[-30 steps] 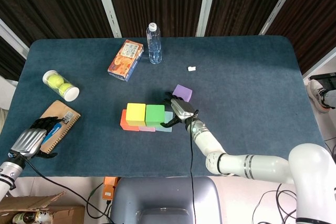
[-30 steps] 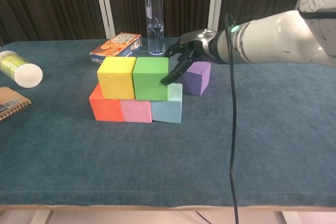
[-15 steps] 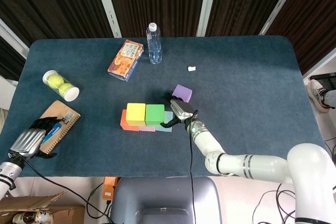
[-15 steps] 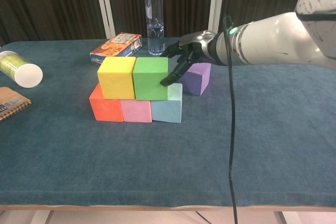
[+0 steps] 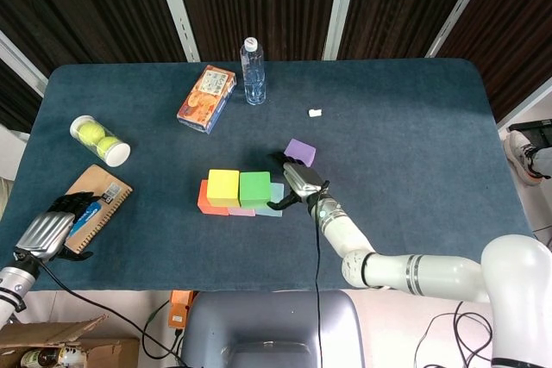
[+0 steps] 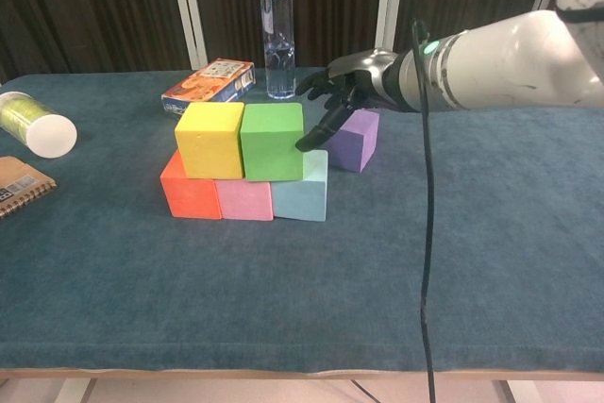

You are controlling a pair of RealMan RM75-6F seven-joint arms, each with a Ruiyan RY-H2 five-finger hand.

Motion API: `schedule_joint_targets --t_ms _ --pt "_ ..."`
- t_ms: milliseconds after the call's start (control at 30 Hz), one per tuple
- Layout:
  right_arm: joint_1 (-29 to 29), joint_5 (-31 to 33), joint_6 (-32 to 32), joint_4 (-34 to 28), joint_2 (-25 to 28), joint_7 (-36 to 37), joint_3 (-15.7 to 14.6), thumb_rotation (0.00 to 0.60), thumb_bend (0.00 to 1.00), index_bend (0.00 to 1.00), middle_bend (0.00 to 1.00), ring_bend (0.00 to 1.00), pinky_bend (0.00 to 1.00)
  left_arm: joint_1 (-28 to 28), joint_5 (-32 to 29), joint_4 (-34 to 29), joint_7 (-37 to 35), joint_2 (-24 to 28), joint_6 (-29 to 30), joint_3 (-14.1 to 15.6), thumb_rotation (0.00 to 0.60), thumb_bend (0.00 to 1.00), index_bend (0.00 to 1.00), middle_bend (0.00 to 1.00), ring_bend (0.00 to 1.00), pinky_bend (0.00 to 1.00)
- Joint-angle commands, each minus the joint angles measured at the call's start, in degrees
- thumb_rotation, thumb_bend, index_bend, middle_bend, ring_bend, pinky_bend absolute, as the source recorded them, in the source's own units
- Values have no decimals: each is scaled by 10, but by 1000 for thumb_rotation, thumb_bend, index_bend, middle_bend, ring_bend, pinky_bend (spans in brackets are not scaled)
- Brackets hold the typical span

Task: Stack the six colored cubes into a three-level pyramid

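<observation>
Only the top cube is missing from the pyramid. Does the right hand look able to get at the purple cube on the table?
Probably yes. The right hand hovers open beside the green cube, with the purple cube just behind it on the table, its top uncovered.

From overhead, the pink cube (image 5: pixel 241 211) and the light blue cube (image 5: pixel 275 200) show only as thin slivers under the upper row — the right hand (image 5: pixel 297 183) covers part of the blue one. At 9 o'clock in the chest view, the tennis ball tube (image 6: pixel 33 124) and notebook (image 6: pixel 19 186) are cut by the edge. The left hand (image 5: pixel 50 230) — grip unreadable — covers part of the notebook.
</observation>
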Motion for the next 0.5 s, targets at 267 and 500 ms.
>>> schedule_joint_targets --t_ms 267,500 --pt "-37 -48 16 -71 67 26 10 600 158 0 0 0 0 4 -1 -10 8 6 8 -1 600 113 124 60 0 70" --pt "-88 -106 18 -125 140 62 12 600 158 34 0 0 0 6 2 -16 7 11 16 -3 600 113 124 60 0 70"
